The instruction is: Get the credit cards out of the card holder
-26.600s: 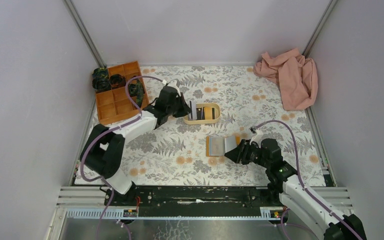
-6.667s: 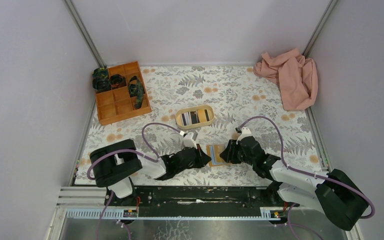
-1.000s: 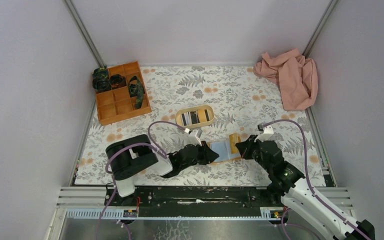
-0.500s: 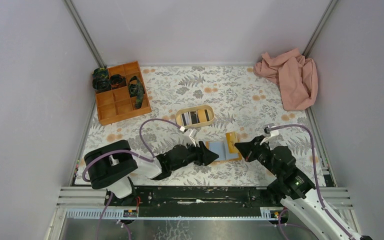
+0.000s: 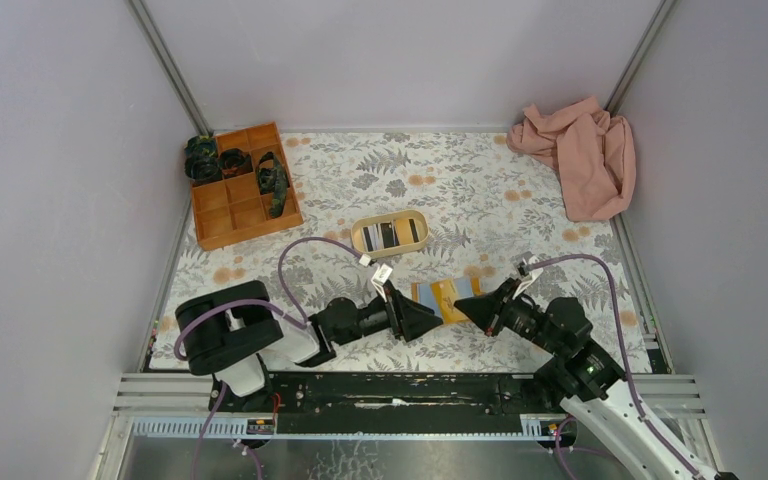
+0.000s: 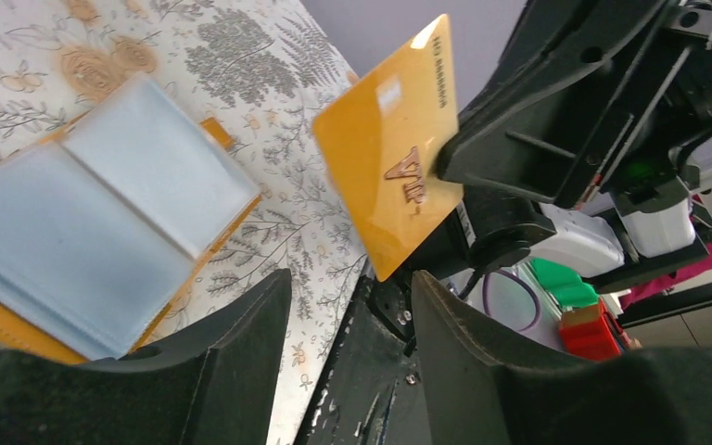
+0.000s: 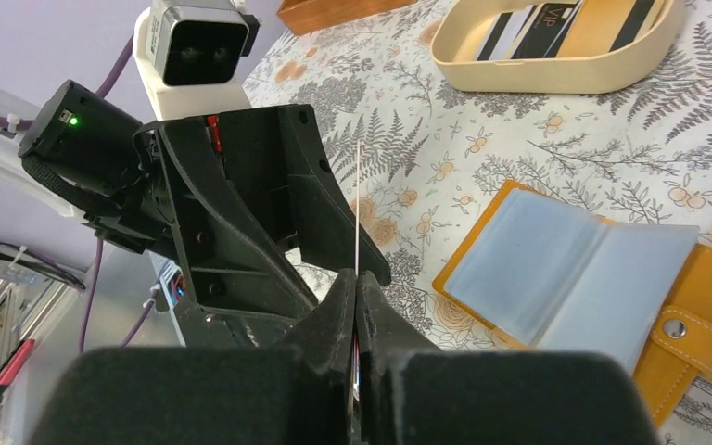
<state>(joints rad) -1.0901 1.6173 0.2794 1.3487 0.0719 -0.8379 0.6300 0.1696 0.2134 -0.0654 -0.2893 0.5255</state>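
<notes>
nearest the arm bases, the right end effector (image 7: 356, 289) was pressed together on one edge of a gold credit card (image 6: 391, 181), holding it raised above the desk (image 5: 360, 170) — from the right wrist the card showed edge-on as a thin line. facing it, the left end effector (image 6: 348, 283) had its fingers spread with nothing between them. below and between the two, the card holder (image 7: 565, 269) lay open and flat on the floral desk, light blue sleeves up, its snap tab on the side toward the right arm. farther back, apart from the holder, sat a beige oval tray (image 7: 556, 76) with several cards (image 7: 556, 23) lying in it. at the far left stood an orange compartment box (image 5: 222, 222) with dark items (image 5: 203, 158) in its back cells — and in the far right corner lay a crumpled pink cloth (image 5: 580, 160).
</notes>
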